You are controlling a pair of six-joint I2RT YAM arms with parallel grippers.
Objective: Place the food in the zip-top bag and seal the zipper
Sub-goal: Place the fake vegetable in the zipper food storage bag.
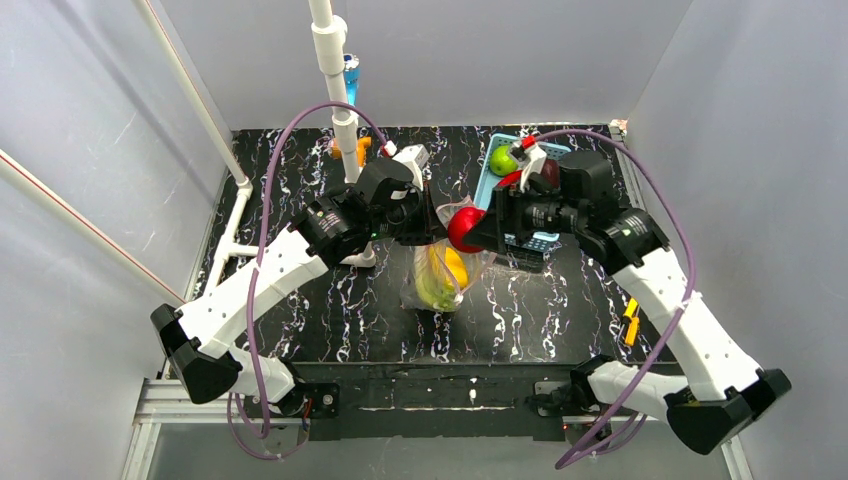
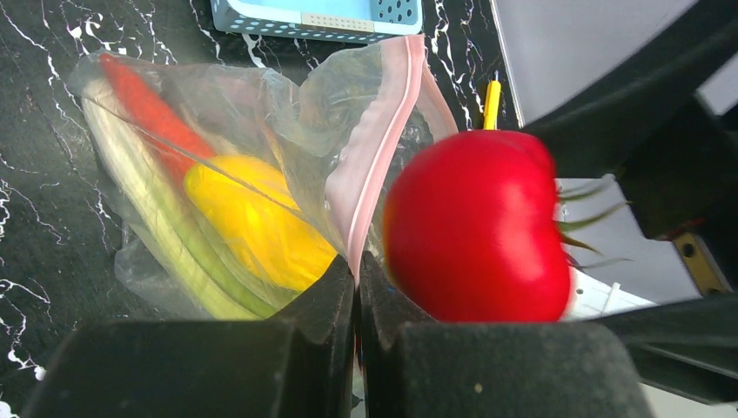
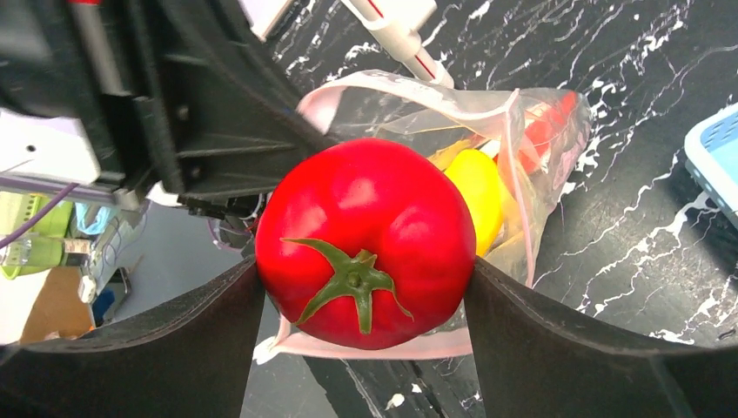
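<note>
Currently the right gripper (image 3: pixel 361 283) has its jaws spread wide and clamped on both flanks of the tomato (image 3: pixel 365 244), which hangs at the mouth of the bag (image 2: pixel 261 104), not yet inside it. The left gripper (image 2: pixel 357 292) has its jaws pinched fully together on the bag's pink zipper (image 2: pixel 383 139), lifting one lip so the mouth gapes. Inside the bag lie a yellow fruit (image 2: pixel 252 218), a chilli (image 2: pixel 148 109) and a leek (image 2: pixel 157 226). The bag's closed end rests on the desk (image 1: pixel 340 310).

The tomato looks smooth, rigid and light, probably slippery, so a grip across its widest part suits it. The bag is thin and floppy and will likely sag or fold; the stiffer zipper is the sensible place to hold it.

The left wrist view shows the pinch and the bag's contents. The right wrist view shows the tomato's stalk and both lips of the bag's mouth. Only the top view shows the green fruit (image 1: pixel 502 160) waiting in the basket (image 2: pixel 313 24) beside the bag.
</note>
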